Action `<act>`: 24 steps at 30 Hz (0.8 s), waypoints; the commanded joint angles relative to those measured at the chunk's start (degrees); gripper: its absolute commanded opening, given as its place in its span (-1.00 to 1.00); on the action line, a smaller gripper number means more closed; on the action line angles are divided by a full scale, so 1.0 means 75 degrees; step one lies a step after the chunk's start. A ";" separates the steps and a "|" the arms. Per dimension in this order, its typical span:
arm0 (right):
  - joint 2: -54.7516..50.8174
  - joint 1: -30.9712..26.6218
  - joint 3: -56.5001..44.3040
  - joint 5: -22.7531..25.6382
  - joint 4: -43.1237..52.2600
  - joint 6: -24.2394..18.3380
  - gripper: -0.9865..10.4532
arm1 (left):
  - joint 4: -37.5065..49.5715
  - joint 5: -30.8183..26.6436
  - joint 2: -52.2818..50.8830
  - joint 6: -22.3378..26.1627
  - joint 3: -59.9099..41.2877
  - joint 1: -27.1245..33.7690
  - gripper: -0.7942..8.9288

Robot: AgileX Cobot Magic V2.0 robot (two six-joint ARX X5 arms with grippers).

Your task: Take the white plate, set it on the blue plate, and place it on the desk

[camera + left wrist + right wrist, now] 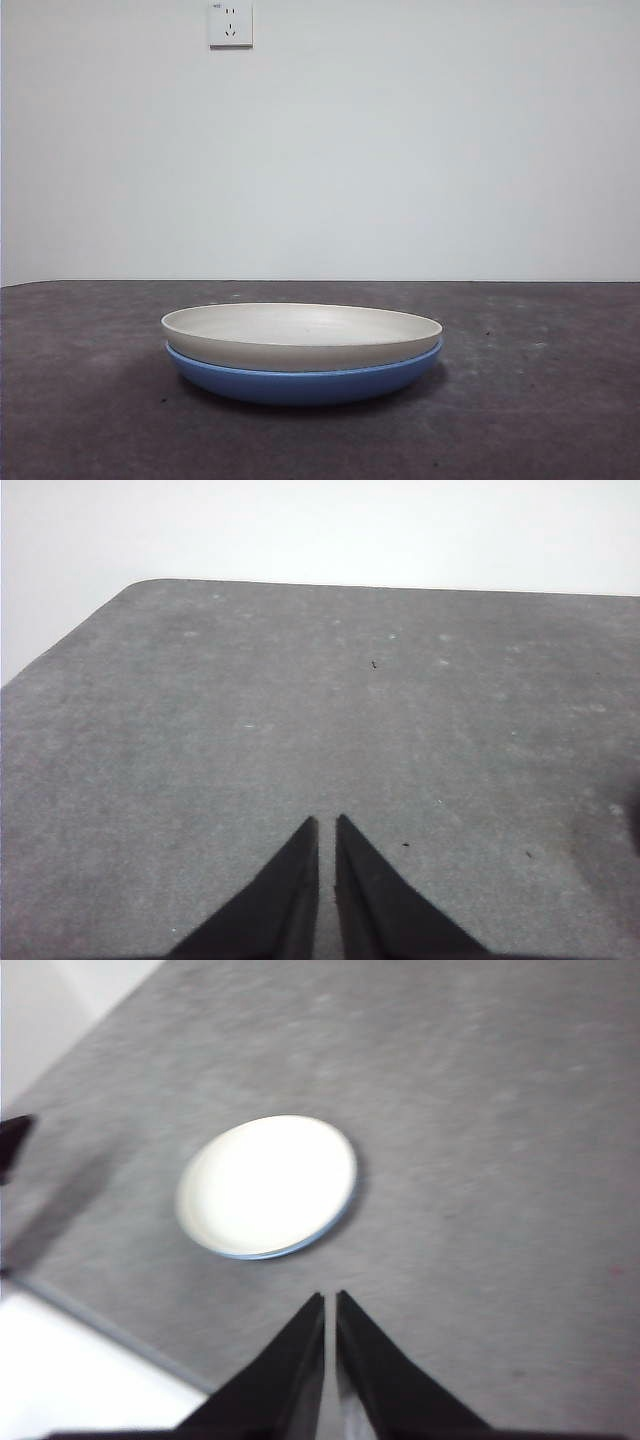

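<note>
The white plate is seen nested inside the blue plate, a little below the centre of the front view. The cream rim is raised above the blue one all the way round, and only the blue plate's outer wall and a thin line of its rim are shown beneath it. The stack is set on the desk, whose dark, speckled surface fills the lower part of that frame. No gripper is seen near the stack in this view.

In the right wrist view the same stack is shown from high above: the white plate is overexposed and slightly blurred, and the blue plate is visible only as a thin crescent along its edge. The right gripper is held well apart from the plates, its two black jaws brought together with only a hairline slit between them and nothing held.

In the left wrist view bare desk is shown, with white wall behind it and part of a dark object at the right edge. The left gripper is likewise closed on nothing, the jaw tips almost touching.

A white wall socket is mounted at the upper left of the front view. Small grey marks are printed at its corner, but they cannot be read. No other label or writing is shown.
</note>
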 commanded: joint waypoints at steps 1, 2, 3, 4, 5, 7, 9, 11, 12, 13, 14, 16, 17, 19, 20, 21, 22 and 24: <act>-0.0178 -0.0784 -0.0484 0.0055 0.0941 -0.1346 -0.80 | -0.0055 -0.0015 -0.0017 0.0050 -0.0157 0.0017 -0.78; -0.0286 -0.1070 -0.0790 0.0055 0.1466 -0.1629 -0.80 | -0.0055 -0.0015 -0.0017 0.0050 -0.0157 0.0017 -0.78; -0.0458 -0.1405 -0.1221 0.0055 0.2113 -0.1877 -0.80 | -0.0055 -0.0015 -0.0017 0.0050 -0.0157 0.0017 -0.78; -0.0644 -0.1722 -0.1705 0.0044 0.2818 -0.2008 -0.80 | -0.0055 -0.0017 -0.0017 0.0047 -0.0157 0.0017 -0.78; -0.0836 -0.2017 -0.2229 0.0003 0.3564 -0.2066 -0.80 | -0.0055 -0.0015 -0.0017 0.0050 -0.0157 0.0017 -0.78; -0.1271 -0.2582 -0.3430 -0.0032 0.5088 -0.2113 -0.80 | -0.0055 -0.0015 -0.0017 0.0050 -0.0157 0.0017 -0.78; -0.1655 -0.3040 -0.4538 -0.0032 0.6362 -0.2116 -0.80 | -0.0055 -0.0015 -0.0017 0.0050 -0.0157 0.0017 -0.78; -0.2025 -0.3442 -0.5584 -0.0029 0.7391 -0.2116 -0.80 | -0.0055 -0.0017 -0.0017 0.0050 -0.0157 0.0017 -0.78; -0.2206 -0.3611 -0.6079 -0.0029 0.7839 -0.2116 -0.80 | -0.0055 -0.0017 -0.0017 0.0050 -0.0157 0.0017 -0.78; -0.2381 -0.3751 -0.6560 -0.0023 0.8247 -0.2116 -0.80 | -0.0055 -0.0015 -0.0017 0.0050 -0.0157 0.0017 -0.78; -0.2512 -0.3844 -0.6924 -0.0020 0.8527 -0.2116 -0.80 | -0.0055 -0.0015 -0.0017 0.0050 -0.0157 0.0017 -0.78; -0.2789 -0.3998 -0.7638 -0.0017 0.8993 -0.2119 -0.80 | -0.0055 -0.0015 -0.0017 0.0050 -0.0157 0.0017 -0.78; -0.2929 -0.4054 -0.7962 -0.0017 0.9133 -0.2119 -0.80 | -0.0055 -0.0017 -0.0017 0.0050 -0.0157 0.0017 -0.78; -0.3179 -0.4115 -0.8480 -0.0015 0.9317 -0.2119 -0.80 | -0.0055 -0.0017 -0.0017 0.0050 -0.0157 0.0017 -0.78; -0.3308 -0.4118 -0.8725 0.0012 0.9398 -0.2124 -0.80 | -0.0055 -0.0015 -0.0017 0.0050 -0.0157 0.0017 -0.78; -0.3433 -0.4118 -0.8921 0.0050 0.9390 -0.2139 -0.80 | -0.0055 -0.0015 -0.0017 0.0050 -0.0157 0.0017 -0.78; -0.3523 -0.4115 -0.9063 0.0070 0.9393 -0.2145 -0.80 | -0.0055 -0.0015 -0.0017 0.0050 -0.0157 0.0017 -0.78; -0.3730 -0.4112 -0.9346 0.0192 0.9387 -0.2145 -0.80 | -0.0055 -0.0015 -0.0017 0.0050 -0.0157 0.0017 -0.78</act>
